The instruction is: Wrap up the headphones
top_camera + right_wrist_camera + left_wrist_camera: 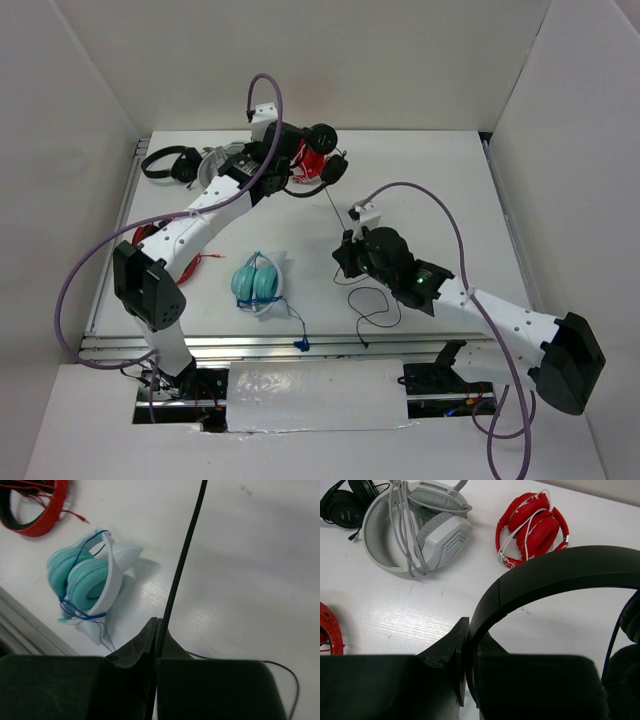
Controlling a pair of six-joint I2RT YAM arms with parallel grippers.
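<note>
Left gripper [467, 652] clamped the thin black headband [560, 575] of the all-black padded headphones [626, 682]. Right gripper [156, 641] pinched their thin black cable [186, 540], straight toward 1 o'clock. Overtension risked slipping.

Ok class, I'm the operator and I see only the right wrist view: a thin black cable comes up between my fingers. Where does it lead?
Observer: The top view shows the cable running from the right gripper to the black headphones near the back of the table.
Operator: Is anything holding them?
Observer: Yes. In the left wrist view, the left gripper is shut on their headband.
Operator: What lies near them?
Observer: The left wrist view shows red headphones and grey headphones lying on the table beyond the headband.
</note>
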